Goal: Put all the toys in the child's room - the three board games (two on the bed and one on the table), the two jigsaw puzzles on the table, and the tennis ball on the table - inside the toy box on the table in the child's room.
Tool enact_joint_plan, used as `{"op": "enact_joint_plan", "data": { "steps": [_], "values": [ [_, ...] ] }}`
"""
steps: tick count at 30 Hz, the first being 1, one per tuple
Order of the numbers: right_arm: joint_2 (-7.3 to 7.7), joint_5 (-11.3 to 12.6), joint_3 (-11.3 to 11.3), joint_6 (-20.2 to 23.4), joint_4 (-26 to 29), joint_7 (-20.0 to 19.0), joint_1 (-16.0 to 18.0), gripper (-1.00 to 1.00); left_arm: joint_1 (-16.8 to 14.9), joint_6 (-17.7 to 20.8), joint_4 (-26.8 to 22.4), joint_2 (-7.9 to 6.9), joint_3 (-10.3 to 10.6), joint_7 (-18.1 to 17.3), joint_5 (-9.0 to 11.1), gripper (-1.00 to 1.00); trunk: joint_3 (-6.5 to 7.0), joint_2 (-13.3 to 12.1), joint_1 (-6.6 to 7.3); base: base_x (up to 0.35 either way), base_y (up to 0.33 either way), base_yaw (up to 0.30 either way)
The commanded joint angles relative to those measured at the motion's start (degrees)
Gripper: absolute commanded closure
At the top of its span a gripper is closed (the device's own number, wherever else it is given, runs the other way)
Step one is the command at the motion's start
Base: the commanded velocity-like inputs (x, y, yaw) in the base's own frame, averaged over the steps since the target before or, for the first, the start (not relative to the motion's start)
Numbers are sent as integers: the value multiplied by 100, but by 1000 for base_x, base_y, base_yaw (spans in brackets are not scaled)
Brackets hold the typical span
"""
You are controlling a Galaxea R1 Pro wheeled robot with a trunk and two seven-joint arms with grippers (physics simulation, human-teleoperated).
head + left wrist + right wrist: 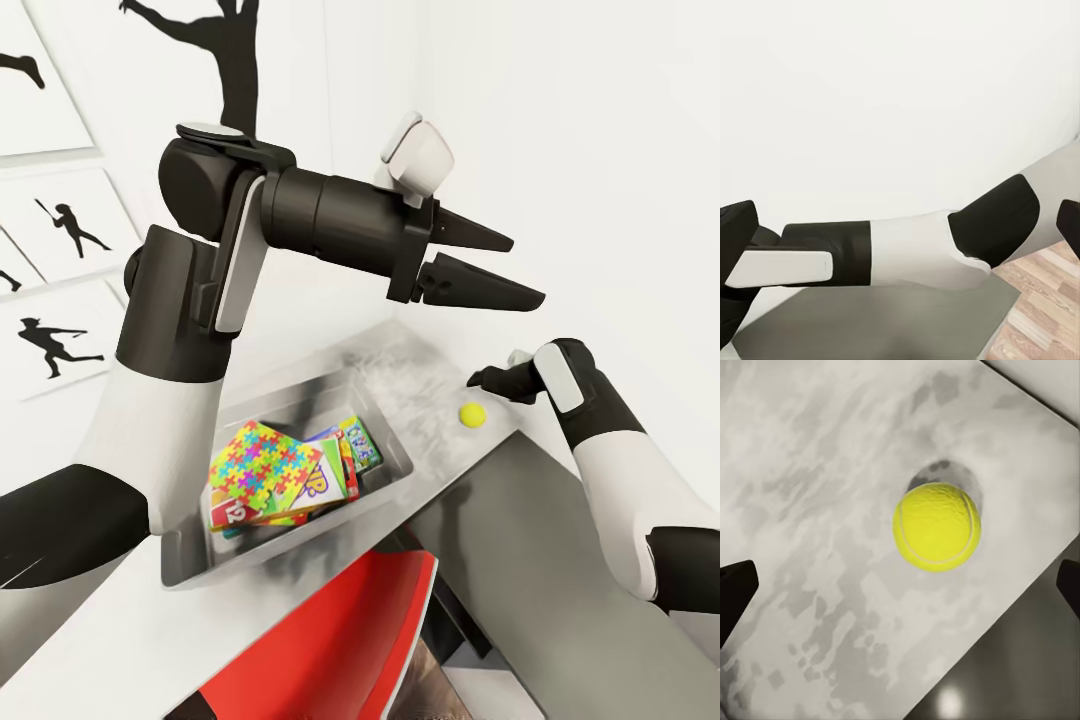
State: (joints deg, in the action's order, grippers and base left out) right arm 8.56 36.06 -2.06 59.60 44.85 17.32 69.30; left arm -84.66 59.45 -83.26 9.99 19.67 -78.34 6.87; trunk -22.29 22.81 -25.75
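The light grey toy box sits on the table. Inside it a multicoloured jigsaw puzzle lies tilted on top of colourful board games. The tennis ball rests on the table top, to the right of the toy box and near the table's edge. My right gripper hovers just above and behind the ball. In the right wrist view the ball lies ahead of that open gripper, untouched. My left gripper is raised high over the table, open and empty.
A red seat stands close in front of the table. A flat grey surface extends from the table's edge to the front right of the ball. Black athlete silhouette pictures hang on the white wall at left. Wood floor lies below.
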Motion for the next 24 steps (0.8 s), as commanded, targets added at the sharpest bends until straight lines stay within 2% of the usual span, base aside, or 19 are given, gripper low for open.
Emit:
{"op": "enact_joint_plan", "data": {
  "steps": [1, 14, 24],
  "values": [
    [3, 59, -22, 10, 5, 53, 5, -100, -6, 55, 3, 1, 5, -6, 16, -100, -20, 11, -3, 0, 0, 0],
    [-95, 56, -22, 1, 22, 53, 30, -100, -6, 55, 3, 1, 27, -6, 13, -100, -142, 11, -3, 0, 0, 0],
    [-115, 51, -76, 15, 23, 58, 280, -100, -6, 55, 3, 1, 36, -6, 7, -100, -237, 11, -3, 0, 0, 0]
  ]
}}
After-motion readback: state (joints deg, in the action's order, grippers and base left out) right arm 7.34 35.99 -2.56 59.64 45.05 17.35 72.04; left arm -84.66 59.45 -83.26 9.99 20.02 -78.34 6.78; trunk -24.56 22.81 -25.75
